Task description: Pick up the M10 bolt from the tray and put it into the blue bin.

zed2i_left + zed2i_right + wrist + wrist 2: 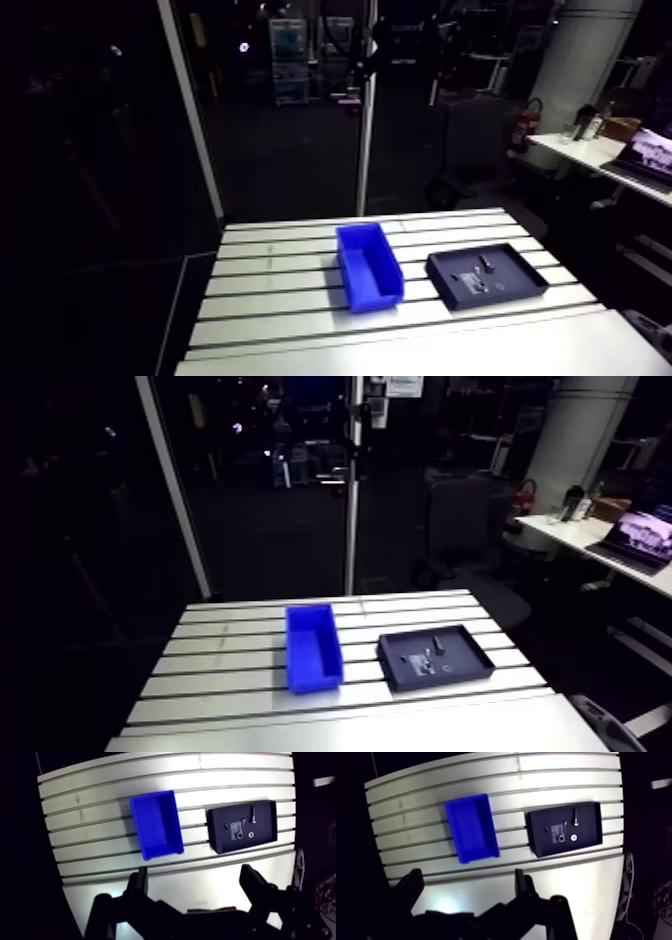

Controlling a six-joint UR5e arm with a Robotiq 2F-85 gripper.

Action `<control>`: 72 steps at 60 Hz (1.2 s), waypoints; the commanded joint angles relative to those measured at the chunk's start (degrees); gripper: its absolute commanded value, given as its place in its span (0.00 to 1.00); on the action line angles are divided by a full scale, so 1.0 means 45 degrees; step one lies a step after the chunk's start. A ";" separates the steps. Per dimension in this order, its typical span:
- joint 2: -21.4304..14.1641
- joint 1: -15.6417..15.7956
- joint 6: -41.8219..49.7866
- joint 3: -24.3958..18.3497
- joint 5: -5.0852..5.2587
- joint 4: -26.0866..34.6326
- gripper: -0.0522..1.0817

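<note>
Your black two-finger gripper (194, 874) hangs wide open, empty (high, probably surveying); the grey M10 bolt (253, 813) lies in its flat black tray (265, 834).

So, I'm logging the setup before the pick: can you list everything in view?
table: one, silver, slotted, under everything.
blue bin: one, blue, on the table ahead of the fingers; looks empty.
tray: one, black, on the table beside the blue bin, apart from it.
bolt: one, grey, lying in the tray toward its far edge.
small parts: a few, pale, in the tray near the bolt; too small to identify.
fingers: two, dark, spread apart, holding nothing.
</note>
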 commanded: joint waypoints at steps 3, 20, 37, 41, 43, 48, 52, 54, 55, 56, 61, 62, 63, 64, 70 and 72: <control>0.0078 0.0176 0.0117 -0.0211 0.0214 0.0039 0.05; 0.0078 0.0195 0.0117 -0.0192 0.0214 0.0039 0.05; 0.0078 0.0215 0.0120 -0.0211 0.0214 0.0039 0.05; 0.0078 0.0215 0.0117 -0.0211 0.0195 0.0039 0.05; 0.0078 0.0215 0.0117 -0.0211 0.0195 0.0039 0.05; 0.0078 0.0215 0.0117 -0.0228 0.0195 0.0039 0.05; 0.0097 0.0215 0.0117 -0.0231 0.0195 0.0039 0.05; 0.0097 0.0215 0.0117 -0.0231 0.0178 0.0039 0.05; 0.0098 0.0215 0.0101 -0.0231 0.0176 0.0039 0.05; 0.0098 0.0215 0.0101 -0.0231 0.0176 0.0039 0.05; 0.0098 0.0215 0.0024 -0.0231 0.0139 0.0058 0.05; 0.0098 0.0215 0.0004 -0.0231 0.0120 0.0059 0.05; 0.0098 0.0215 0.0004 -0.0231 0.0120 0.0059 0.05; 0.0098 0.0198 -0.0016 -0.0231 0.0117 0.0059 0.05; 0.0098 0.0179 -0.0055 -0.0250 0.0078 0.0078 0.05; 0.0098 0.0126 -0.0075 -0.0250 0.0061 0.0078 0.05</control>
